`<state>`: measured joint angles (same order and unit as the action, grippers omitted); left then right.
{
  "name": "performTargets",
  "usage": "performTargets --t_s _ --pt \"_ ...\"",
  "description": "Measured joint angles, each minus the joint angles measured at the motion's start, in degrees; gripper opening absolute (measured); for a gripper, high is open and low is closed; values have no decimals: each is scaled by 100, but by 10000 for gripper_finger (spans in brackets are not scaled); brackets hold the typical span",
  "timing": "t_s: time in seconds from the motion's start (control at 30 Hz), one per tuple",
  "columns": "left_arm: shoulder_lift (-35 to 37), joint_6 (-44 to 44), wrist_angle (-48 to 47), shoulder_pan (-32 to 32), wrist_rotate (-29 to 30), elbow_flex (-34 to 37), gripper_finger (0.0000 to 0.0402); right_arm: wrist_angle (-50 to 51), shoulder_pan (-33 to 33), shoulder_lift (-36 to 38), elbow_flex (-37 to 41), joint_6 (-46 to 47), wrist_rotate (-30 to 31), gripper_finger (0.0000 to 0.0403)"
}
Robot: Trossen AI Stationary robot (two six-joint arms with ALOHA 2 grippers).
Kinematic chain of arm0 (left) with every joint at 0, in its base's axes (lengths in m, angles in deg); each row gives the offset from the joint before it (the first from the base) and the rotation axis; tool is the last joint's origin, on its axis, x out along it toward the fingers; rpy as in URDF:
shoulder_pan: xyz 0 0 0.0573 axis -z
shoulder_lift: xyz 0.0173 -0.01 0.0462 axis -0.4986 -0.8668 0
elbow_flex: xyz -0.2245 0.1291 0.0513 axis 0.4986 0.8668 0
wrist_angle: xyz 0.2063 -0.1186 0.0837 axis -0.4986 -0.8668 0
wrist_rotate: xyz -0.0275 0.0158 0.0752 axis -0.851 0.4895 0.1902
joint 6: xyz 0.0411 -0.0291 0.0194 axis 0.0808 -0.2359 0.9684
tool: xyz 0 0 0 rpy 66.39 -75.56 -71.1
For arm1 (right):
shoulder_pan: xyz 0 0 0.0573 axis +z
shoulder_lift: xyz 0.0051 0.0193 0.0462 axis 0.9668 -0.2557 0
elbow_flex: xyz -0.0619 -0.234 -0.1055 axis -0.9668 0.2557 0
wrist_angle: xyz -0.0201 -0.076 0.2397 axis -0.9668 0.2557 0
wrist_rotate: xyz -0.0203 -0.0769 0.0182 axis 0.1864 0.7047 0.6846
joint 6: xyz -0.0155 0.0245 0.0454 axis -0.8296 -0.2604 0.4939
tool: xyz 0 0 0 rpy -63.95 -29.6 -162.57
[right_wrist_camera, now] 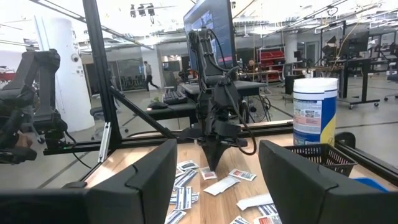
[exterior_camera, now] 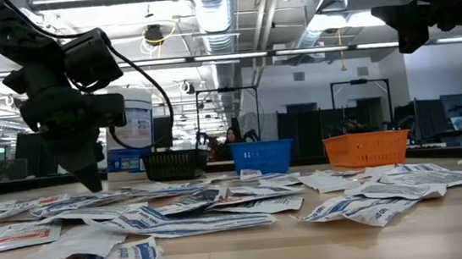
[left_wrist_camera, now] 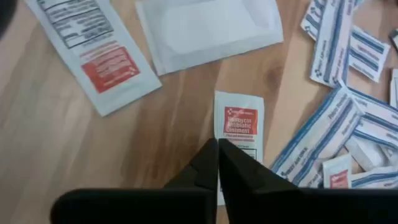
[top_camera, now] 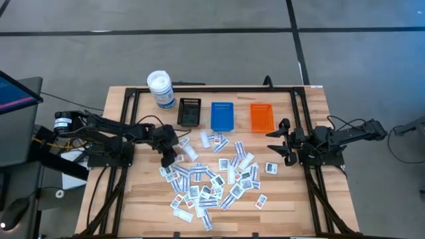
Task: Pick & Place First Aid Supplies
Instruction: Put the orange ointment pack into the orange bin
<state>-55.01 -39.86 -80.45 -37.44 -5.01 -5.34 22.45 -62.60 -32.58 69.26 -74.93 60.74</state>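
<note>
Red-print packet (left_wrist_camera: 239,127) | directly ahead of left tool (left_wrist_camera: 218,163) tips | tool fully closed, holding nothing

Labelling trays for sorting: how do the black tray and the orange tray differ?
The black tray sits beside the canister; the orange tray lies at the row's right end. Black looks smaller than orange. Both are rectangular, meshed, and hold no visible packets.

Left gripper (left_wrist_camera: 218,149) pinched together over red-printed packet (left_wrist_camera: 239,127).
</note>
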Motion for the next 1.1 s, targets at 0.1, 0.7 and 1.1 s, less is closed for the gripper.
performTargets --t_s 0.1,0.7,1.1 --pt "0 -19 22 49 -3 0 7 0 -1 0 0 -1 3 221" --pt "11 20 1839 50 348 -9 3 -767 -1 -313 -4 -149 19 221" --pt "13 594 3797 50 739 -15 4 -1902 -59 -2063 -208 -42 455 221"
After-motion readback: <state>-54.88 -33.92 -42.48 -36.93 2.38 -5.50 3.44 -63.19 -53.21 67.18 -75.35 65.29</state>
